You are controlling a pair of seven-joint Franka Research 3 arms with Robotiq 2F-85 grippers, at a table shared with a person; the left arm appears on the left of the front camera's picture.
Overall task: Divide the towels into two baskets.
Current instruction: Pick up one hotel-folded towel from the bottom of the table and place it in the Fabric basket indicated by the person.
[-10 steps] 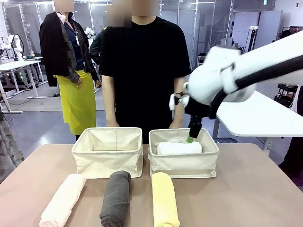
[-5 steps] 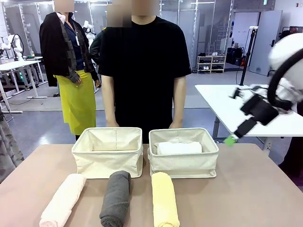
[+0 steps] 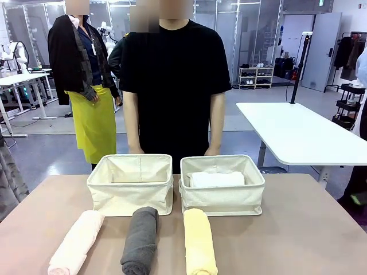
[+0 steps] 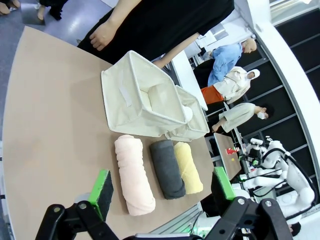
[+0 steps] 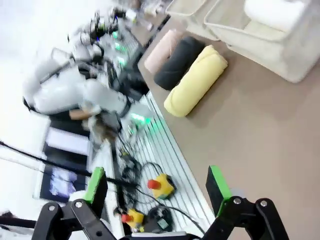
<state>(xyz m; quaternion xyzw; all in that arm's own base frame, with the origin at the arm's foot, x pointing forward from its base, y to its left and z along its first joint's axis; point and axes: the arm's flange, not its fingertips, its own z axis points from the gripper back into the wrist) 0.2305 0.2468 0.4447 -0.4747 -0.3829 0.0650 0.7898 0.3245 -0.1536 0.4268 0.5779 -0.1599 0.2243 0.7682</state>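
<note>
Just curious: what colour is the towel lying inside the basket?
White; the towel in the basket shows best in the front view.

Four rolled towels (image 3: 140,239), two cream fabric baskets (image 3: 131,192), one table (image 3: 298,229)

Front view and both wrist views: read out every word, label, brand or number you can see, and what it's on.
No readable text anywhere.
Left basket and right basket: no print on their walls.
Pale strip on the left basket's side, left wrist view: blank or too small to tell.
Pink towel, grey towel, yellow towel, white towel: no labels.
Yellow button box, right wrist view: too blurred to read.
</note>
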